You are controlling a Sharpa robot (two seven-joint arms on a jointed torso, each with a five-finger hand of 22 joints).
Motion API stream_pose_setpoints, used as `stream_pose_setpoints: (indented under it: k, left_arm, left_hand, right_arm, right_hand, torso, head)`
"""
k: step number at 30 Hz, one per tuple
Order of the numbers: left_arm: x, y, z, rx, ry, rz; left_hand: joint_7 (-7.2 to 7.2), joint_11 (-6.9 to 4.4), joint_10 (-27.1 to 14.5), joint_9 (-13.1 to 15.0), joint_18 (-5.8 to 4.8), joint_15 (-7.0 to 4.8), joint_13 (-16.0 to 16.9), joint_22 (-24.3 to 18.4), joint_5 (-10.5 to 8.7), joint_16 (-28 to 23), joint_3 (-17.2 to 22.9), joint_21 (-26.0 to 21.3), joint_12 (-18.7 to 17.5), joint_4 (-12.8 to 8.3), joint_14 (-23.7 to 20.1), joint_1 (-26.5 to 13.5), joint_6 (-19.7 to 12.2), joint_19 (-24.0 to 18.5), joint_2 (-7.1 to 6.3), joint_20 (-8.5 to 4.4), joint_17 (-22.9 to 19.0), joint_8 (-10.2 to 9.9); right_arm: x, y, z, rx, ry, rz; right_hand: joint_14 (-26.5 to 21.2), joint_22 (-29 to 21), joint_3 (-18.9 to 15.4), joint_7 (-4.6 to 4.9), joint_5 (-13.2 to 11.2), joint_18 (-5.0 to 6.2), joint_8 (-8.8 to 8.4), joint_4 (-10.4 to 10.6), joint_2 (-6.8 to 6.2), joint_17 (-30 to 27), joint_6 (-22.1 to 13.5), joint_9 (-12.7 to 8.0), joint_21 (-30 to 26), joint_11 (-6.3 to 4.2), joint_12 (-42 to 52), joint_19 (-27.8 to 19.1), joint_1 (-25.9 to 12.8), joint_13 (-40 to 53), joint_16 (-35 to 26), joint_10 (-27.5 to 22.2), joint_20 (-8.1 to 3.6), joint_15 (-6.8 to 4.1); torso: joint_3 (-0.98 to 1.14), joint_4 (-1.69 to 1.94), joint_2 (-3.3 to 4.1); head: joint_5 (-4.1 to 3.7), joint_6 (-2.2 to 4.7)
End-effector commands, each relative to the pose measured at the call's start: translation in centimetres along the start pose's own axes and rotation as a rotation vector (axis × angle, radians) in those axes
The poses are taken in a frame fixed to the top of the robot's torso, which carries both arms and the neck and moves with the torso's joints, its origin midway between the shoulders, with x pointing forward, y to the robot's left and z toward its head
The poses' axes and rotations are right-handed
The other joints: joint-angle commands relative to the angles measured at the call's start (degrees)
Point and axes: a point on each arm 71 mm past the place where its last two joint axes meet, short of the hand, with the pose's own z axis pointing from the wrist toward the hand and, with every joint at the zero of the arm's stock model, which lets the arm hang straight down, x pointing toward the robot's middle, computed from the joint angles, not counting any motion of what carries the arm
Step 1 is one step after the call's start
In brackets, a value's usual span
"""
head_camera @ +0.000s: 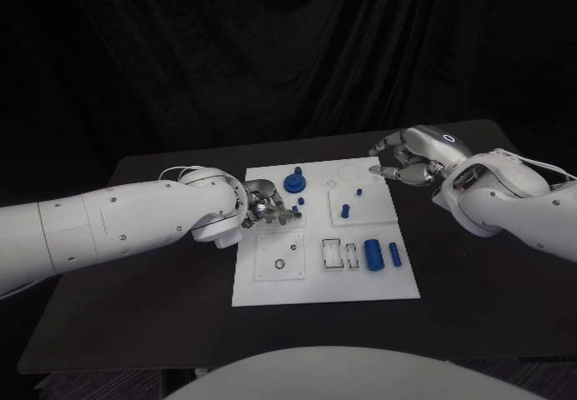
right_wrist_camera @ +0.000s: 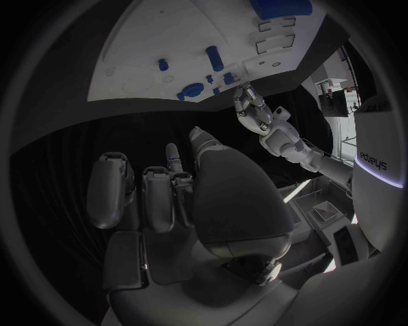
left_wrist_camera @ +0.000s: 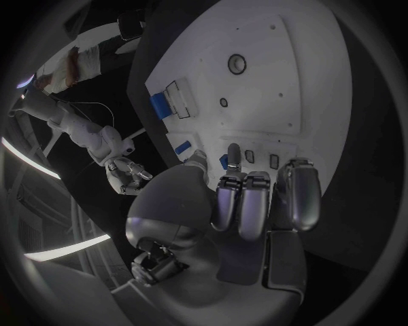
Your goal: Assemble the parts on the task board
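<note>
Hovering over the task board [head_camera: 324, 287]'s left side, your left hand [head_camera: 269, 208] has its fingers curled beside the blue parts [head_camera: 296, 183], though whether it holds one you cannot tell; your right hand [head_camera: 407, 158] waits empty, fingers loosely curled, beyond the far right corner, likely keeping clear.

Left hand [head_camera: 269, 208] covers part of the task board [head_camera: 315, 283] beneath its fingers; whether it grips any part there cannot be told. Right hand [head_camera: 403, 158]: fingers curled, empty. Left wrist view: palm hides the board's near edge. Right wrist view: a blue part [right_wrist_camera: 281, 7] is cut off by the circle's rim.
</note>
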Motion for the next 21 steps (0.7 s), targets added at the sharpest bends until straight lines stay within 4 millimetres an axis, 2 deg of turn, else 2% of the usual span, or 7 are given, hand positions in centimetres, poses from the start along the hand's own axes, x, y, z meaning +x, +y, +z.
stream_pose_setpoints:
  k: [1, 3, 6, 13, 21]
  left_arm:
    - [-0.4, 0.1, -0.1, -0.031, -0.048, -0.013]
    - [-0.4, 0.0, -0.2, -0.032, -0.058, -0.018]
    - [-0.4, -0.2, -0.2, -0.038, -0.078, -0.009]
    - [-0.9, -0.8, 0.0, -0.041, -0.161, 0.035]
    - [-1.4, -1.6, 0.5, -0.058, -0.203, 0.124]
  left_hand:
    - [-0.58, -0.6, 6.0, 1.6, -0.29, -0.54, 15.0, 0.3, 0.39, 0.4, 0.0, -0.2, 0.1, -0.4, 6.1, -0.5, 0.0, 0.2, 0.01, -0.5, 15.1, 0.7]
    - [-0.68, -0.73, 6.0, 2.6, -0.27, -0.67, 15.0, 0.2, 0.38, 0.4, -0.3, -0.2, 0.1, -0.2, 6.1, -0.9, 0.0, 0.2, -0.15, -0.62, 15.1, 0.9]
    - [-0.76, -0.79, 6.0, 2.9, -0.3, -0.73, 15.0, 0.4, 0.46, 0.4, -0.3, -0.2, 0.1, -0.1, 6.1, -1.0, 0.1, 0.3, -0.15, -0.67, 15.1, 1.0]
    - [-2.16, -2.13, 6.0, 7.3, -0.48, -2.0, 15.0, 1.2, 0.47, 0.4, -1.1, -0.1, 0.1, 0.7, 6.1, -2.2, 3.2, 1.5, -0.6, -1.88, 15.1, 1.3]
    - [-3.11, -3.08, 6.0, 9.8, -0.7, -2.94, 15.0, 2.0, 1.5, 0.4, -1.5, 0.1, 0.1, 0.6, 6.1, -2.3, 5.7, 2.5, -1.07, -2.86, 15.1, 0.0]
  right_arm:
    - [0.2, -0.2, 0.0, 0.021, 0.02, 0.001]
    - [0.3, -0.2, 0.0, 0.023, 0.023, 0.001]
    - [0.3, -0.2, 0.0, 0.028, 0.026, 0.001]
    - [0.5, -0.4, 0.1, 0.035, 0.042, -0.003]
    - [0.7, -0.6, 0.2, 0.044, 0.058, -0.006]
  right_hand:
    - [3.5, 10.2, 0.3, 0.19, 0.2, -0.32, -0.08, -0.1, 0.4, 6.4, 0.4, -0.1, -0.4, 0.32, -0.3, 0.2, -0.1, 10.2, -0.1, 1.4, 0.39, 0.46]
    - [3.5, 10.2, 0.3, 0.2, 0.2, -0.3, -0.08, -0.1, 0.41, 6.4, 0.5, -0.1, -0.5, 0.36, -0.4, 0.2, 0.0, 10.1, -0.2, 1.3, 0.4, 0.49]
    - [3.5, 10.2, 0.3, 0.21, 0.3, -0.27, -0.09, -0.1, 0.42, 6.3, 0.5, -0.1, -0.7, 0.4, -0.4, 0.1, 0.0, 10.0, -0.2, 1.2, 0.41, 0.51]
    - [3.4, 10.1, 0.2, 0.33, 0.5, -0.22, -0.27, -0.3, -0.07, 6.1, 0.5, -0.2, -0.9, 0.52, -0.8, 0.0, 0.3, 9.5, -0.4, 0.7, 0.52, 0.65]
    - [3.4, 10.0, 0.1, 0.34, 0.4, -0.19, -0.3, -0.4, -0.23, 6.1, 0.5, -0.3, -1.1, 0.55, -1.0, 0.0, 0.4, 9.2, -0.5, 0.4, 0.55, 0.68]
  torso:
    - [0.54, -0.05, -0.17]
    - [0.65, -0.06, -0.21]
    - [0.54, -0.09, -0.25]
    - [0.47, -0.05, -0.32]
    - [0.4, -0.01, -0.4]
  head:
    - [-0.07, -0.01]
    - [-0.17, -0.01]
    - [-0.41, -0.01]
    - [-0.69, -0.01]
    - [-1.06, -0.01]
